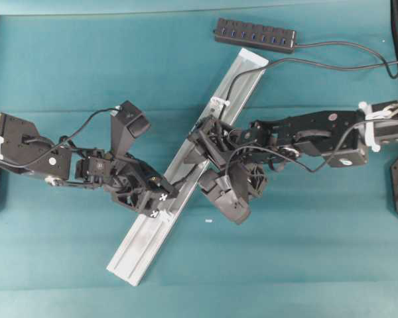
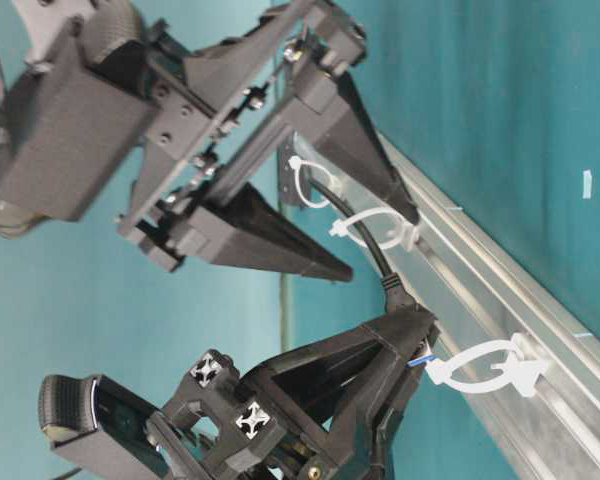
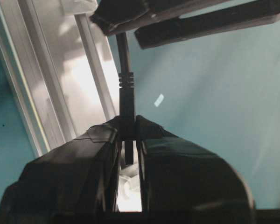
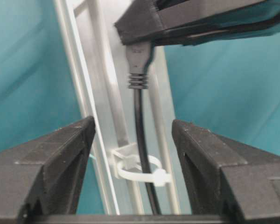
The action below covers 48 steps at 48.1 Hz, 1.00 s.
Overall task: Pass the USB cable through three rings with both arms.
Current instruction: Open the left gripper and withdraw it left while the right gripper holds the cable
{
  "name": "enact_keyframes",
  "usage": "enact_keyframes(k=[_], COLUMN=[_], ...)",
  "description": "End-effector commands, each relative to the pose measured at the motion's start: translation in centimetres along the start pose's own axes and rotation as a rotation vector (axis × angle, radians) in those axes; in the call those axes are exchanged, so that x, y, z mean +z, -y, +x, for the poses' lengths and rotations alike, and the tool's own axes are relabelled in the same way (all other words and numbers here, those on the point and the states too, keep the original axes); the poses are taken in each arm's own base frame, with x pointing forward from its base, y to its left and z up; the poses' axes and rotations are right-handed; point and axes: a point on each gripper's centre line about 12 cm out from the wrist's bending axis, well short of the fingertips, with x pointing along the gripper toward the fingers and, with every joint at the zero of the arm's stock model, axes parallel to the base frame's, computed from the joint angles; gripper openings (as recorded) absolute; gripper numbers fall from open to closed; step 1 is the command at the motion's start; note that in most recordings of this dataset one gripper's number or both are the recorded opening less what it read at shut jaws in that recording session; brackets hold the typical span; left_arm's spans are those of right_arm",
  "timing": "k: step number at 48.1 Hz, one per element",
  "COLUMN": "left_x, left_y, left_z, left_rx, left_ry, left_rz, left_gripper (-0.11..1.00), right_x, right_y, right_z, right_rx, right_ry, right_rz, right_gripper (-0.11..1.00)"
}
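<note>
We are partway through the threading. The USB cable (image 4: pixel 141 140) already runs through two rings (image 2: pixel 365 228) along the silver rail (image 1: pixel 152 228), and the third ring (image 2: pixel 485 368) on the rail is not yet threaded, with the plug just short of it. The left tool (image 3: pixel 129 140) is pressed together on the cable's plug. The right tool (image 4: pixel 133 158) is spread, its fingers (image 4: pixel 60 158) on either side of the cable but not touching it, over one of the threaded rings.

Next, we judge, the left tool must aim the plug at the third ring's opening while the right tool takes the cord behind to feed slack.

The black hub (image 1: pixel 255 34) sits on the bench beyond the rail's far end. We can read no brand, label or writing anywhere.
</note>
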Motion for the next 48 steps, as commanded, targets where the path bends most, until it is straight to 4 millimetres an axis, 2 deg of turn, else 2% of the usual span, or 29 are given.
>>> enact_keyframes(k=[1,25,29,36,48], left_x=[0.6,0.7,0.6,0.5,0.2], left_y=[1.0,1.2,1.1,1.0,0.8], left_z=[-0.4,-0.4,-0.4,-0.4,-0.4], left_rx=[-0.033,-0.046,-0.044,-0.042,-0.034], left_ry=[0.022,0.03,0.028,0.026,0.018], left_rz=[0.002,0.003,0.006,0.006,0.02], left_gripper=[0.09,0.09,0.09,0.09,0.09], right_x=[0.3,0.3,0.4,0.8,1.1], right_y=[0.2,0.2,0.4,1.0,1.2], right_z=[0.4,0.9,0.9,0.9,1.2], right_rx=[-0.004,0.006,0.002,-0.005,0.076], right_ry=[0.005,0.0,0.003,0.01,-0.014], right_rz=[0.01,0.01,0.013,0.013,0.002], right_gripper=[0.72,0.43,0.34,0.09,0.08])
